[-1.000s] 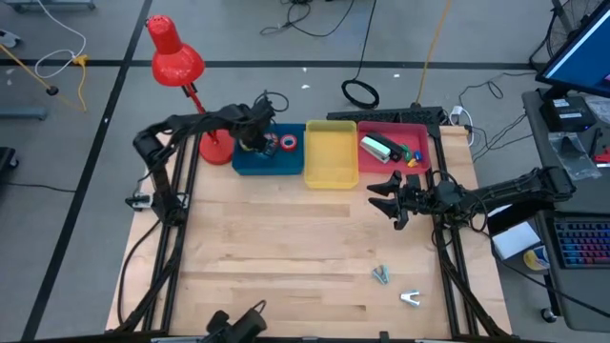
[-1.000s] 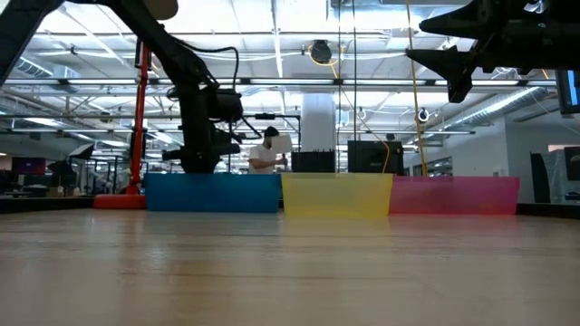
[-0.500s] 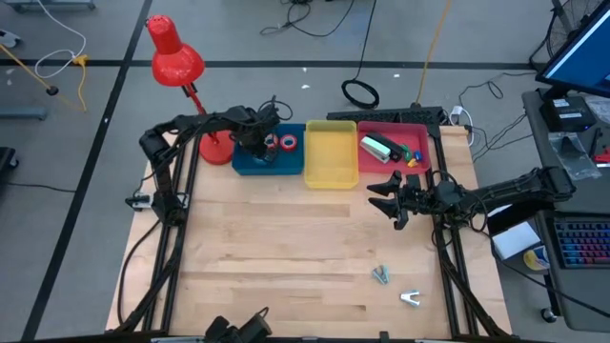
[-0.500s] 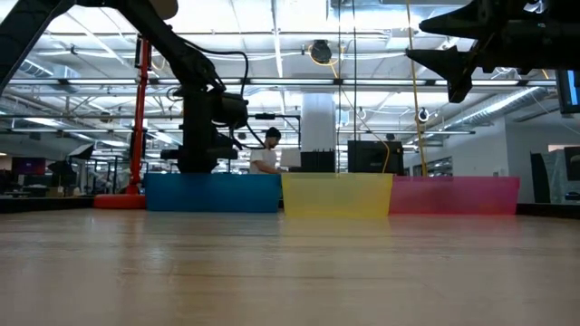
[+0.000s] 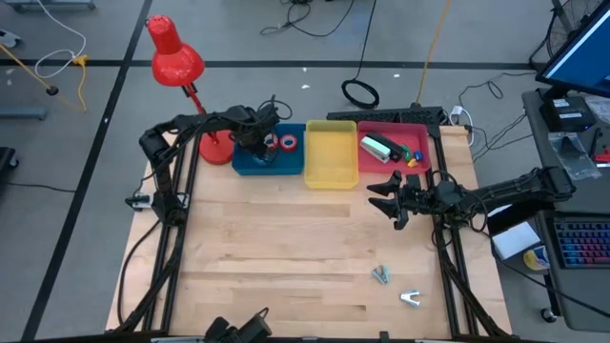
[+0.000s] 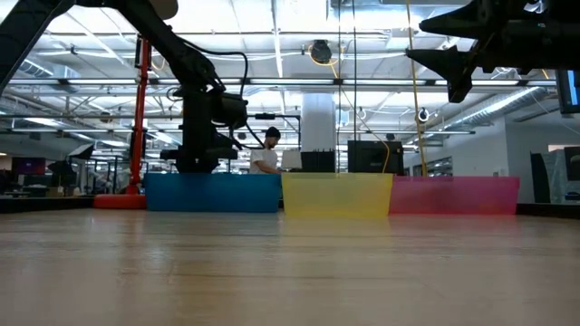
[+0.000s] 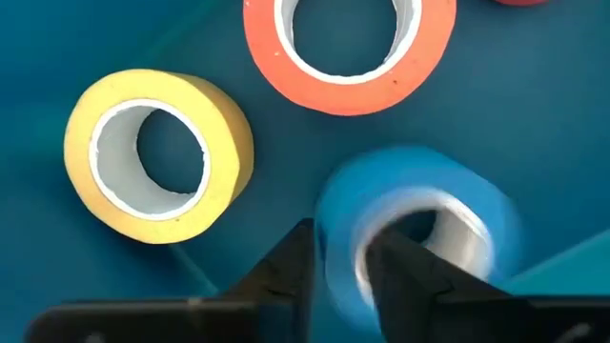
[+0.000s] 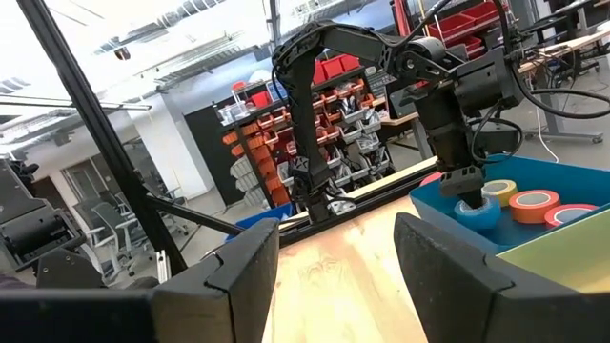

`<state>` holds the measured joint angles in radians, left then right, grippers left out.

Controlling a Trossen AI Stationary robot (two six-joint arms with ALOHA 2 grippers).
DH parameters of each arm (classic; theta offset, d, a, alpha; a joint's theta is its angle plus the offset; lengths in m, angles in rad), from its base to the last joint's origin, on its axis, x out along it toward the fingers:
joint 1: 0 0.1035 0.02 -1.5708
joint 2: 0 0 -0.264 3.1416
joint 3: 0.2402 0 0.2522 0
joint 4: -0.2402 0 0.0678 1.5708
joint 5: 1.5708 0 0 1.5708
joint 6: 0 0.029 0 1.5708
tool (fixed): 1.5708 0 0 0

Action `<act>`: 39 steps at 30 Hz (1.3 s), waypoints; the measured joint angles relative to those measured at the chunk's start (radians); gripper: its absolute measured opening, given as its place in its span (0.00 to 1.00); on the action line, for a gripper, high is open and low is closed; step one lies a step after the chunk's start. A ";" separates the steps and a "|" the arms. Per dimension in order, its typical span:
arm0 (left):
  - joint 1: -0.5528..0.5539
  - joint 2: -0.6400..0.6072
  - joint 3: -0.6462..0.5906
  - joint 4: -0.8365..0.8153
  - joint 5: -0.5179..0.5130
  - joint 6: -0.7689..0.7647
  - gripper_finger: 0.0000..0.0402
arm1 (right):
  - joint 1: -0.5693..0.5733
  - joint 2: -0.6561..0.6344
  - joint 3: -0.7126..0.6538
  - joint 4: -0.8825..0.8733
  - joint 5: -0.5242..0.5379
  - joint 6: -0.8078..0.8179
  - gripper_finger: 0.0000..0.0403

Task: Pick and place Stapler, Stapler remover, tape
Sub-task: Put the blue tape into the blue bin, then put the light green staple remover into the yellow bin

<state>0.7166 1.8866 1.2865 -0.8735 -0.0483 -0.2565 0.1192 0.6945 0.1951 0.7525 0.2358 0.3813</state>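
High view: the left gripper (image 5: 259,141) is lowered into the blue bin (image 5: 250,164) at the table's (image 5: 267,248) far edge, over its left half, with the red roll (image 5: 289,142) seen in the right half. A risk is judged here: if the arm is raised before the blue roll is fully freed, the roll may be dragged up and dropped outside the bin. The right gripper (image 5: 384,197) is held well apart, above the table just in front of the pink bin (image 5: 426,143). The stapler (image 5: 378,146) is already lying in that bin, while the remover (image 5: 411,299) is left near the table's right front corner.

Low view: the left gripper (image 6: 198,154) is sunk behind the blue bin (image 6: 213,192) wall; the rolls are hidden. The right gripper (image 6: 444,59) is hung high, jaws spread and empty.

Left wrist view: the blue roll (image 7: 416,229) is straddled at its wall, one finger (image 7: 286,267) outside and the other inside the core. The grip is only slightly slackened, so the roll is possibly caught on the inner finger. The yellow roll (image 7: 157,152) and orange roll (image 7: 348,48) are lying flat just beside it and could be knocked.

Right wrist view: the blue roll (image 8: 477,211) is seen directly under the left gripper (image 8: 467,191), beside the yellow (image 8: 498,191) and orange (image 8: 534,203) rolls in the bin.
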 joint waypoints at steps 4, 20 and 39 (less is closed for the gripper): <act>0.000 0.000 0.000 -0.013 0.000 -0.013 0.36 | 0.000 0.000 0.000 0.009 0.000 0.000 0.50; -0.040 -0.291 0.000 -0.019 0.104 -0.041 0.55 | 0.000 0.000 0.000 0.285 -0.001 0.001 0.50; -0.663 -0.710 -0.019 0.075 -0.051 -0.130 0.56 | 0.074 0.002 0.017 0.333 -0.106 -0.039 0.50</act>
<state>0.0537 1.1764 1.2675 -0.7984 -0.0991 -0.3865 0.1935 0.6960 0.2126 1.0857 0.1301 0.3426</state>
